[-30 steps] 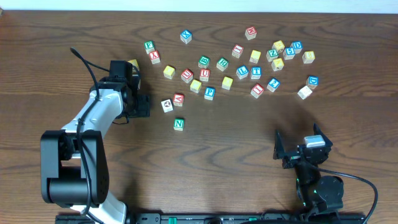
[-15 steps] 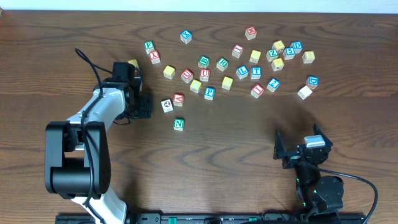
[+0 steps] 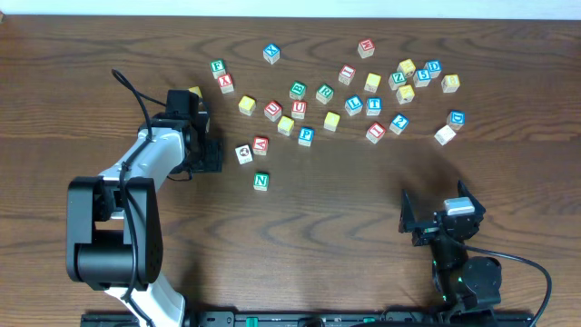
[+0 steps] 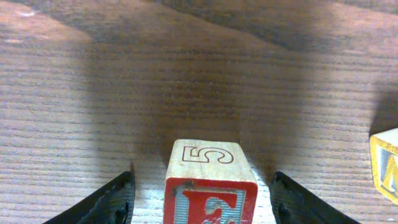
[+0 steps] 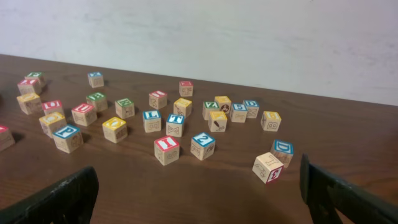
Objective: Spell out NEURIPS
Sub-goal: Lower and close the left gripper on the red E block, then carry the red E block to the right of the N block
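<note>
Although the left arm's shoulder has turned a little in the last second, the left gripper has scarcely shifted, its jaws have kept their width, and no cube has moved. I judge the pick of the 2nd letter to be lined up but not yet made. That gripper stands about half spread over the red E, with 1 of its 2 fingers on each side and a gap to the cube on both, so it straddles the E without pinching or touching it. A yellow cube sits just right. From overhead the E is hidden under the gripper at the far left, and the green N lies alone, nearer. The right gripper hangs fully spread and empty, near right.
</note>
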